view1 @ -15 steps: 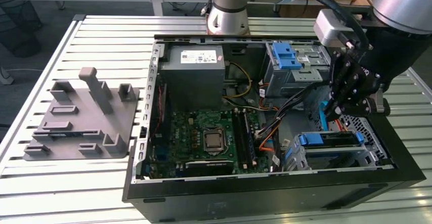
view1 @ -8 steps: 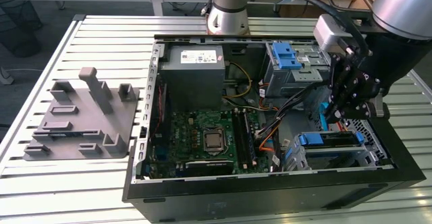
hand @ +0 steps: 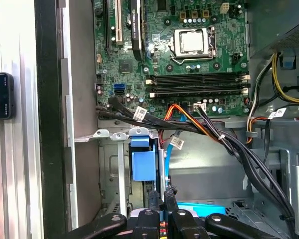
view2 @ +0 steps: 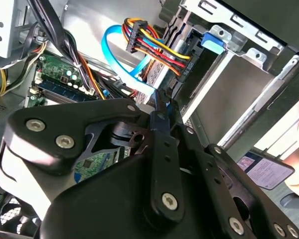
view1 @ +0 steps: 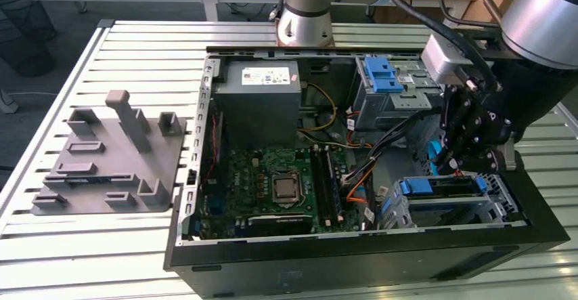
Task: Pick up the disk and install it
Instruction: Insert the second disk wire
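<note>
My gripper point(view1: 459, 170) hangs inside the open computer case point(view1: 194, 178), just above the lower drive cage point(view1: 474, 210) at the exterior view's right. In both wrist views its two black fingertips point(view2: 162, 102) point(hand: 163, 195) are close together, most likely with something thin between them. A blue-edged part point(view1: 424, 187) sits at the top of that cage, and a bright blue strip point(hand: 204, 208) lies beside the fingertips. I cannot tell whether either of these is the disk. A light blue data cable point(view2: 112, 52) and a bundle of coloured power wires point(view2: 159, 47) run close to the fingertips.
The green motherboard point(view1: 280, 185) covers part of the case floor, with the grey power-supply box point(view1: 262, 93) behind it. An upper drive cage with a blue latch point(view1: 384, 75) stands at the back. A grey fixture plate point(view1: 113, 154) lies on the slatted table at the exterior view's left.
</note>
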### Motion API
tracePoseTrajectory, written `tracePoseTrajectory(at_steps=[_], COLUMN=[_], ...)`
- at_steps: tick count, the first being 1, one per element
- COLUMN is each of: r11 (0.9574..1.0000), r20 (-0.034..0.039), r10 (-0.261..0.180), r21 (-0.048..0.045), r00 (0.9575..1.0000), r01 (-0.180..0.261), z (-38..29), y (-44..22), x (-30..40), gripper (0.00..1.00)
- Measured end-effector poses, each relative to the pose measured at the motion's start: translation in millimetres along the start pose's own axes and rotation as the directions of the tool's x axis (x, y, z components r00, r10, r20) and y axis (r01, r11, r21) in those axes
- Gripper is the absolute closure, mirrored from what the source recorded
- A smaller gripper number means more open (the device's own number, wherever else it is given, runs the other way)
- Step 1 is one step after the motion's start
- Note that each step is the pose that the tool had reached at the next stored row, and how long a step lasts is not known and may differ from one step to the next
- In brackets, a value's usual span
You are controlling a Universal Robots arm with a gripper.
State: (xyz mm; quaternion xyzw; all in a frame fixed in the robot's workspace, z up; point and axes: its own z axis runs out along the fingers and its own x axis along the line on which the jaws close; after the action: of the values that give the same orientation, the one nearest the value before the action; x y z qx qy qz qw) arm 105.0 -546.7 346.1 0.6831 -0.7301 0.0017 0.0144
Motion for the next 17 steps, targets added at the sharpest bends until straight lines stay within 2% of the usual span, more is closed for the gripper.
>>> tracePoseTrajectory(at_steps=[5,13,17], r11=[1.0000,1.0000,1.0000], r20=[-0.0001,0.0001,-0.0003], r10=[0.000,0.002,0.004], r21=[0.0000,-0.0001,-0.0002], r00=[1.0000,1.0000,1.0000], r01=[0.000,-0.002,-0.004], z=[0.3,7.6,8.4], y=[-0.7,-2.4,-4.7], x=[0.0,4.8,4.6], gripper=[0.84,0.84,0.84])
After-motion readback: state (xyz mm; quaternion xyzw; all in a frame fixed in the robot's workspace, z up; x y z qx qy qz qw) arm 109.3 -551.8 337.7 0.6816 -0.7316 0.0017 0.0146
